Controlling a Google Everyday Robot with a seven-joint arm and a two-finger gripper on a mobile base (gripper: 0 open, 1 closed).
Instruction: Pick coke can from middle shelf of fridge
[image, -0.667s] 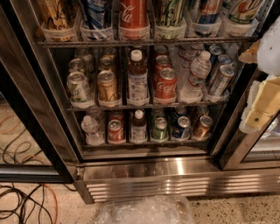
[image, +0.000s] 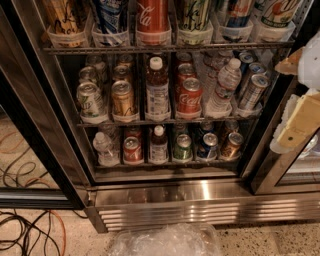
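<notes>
Well left of the gripper (image: 296, 111) stands the coke can (image: 190, 97).

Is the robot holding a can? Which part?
No. The gripper is at the right edge, apart from the cans; the coke can sits on the middle shelf.

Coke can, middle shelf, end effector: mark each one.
coke can (image: 190, 96): camera view, red side with script.
middle shelf (image: 172, 120): camera view, front rail.
end effector (image: 299, 121): camera view, cream part at right edge.
</notes>
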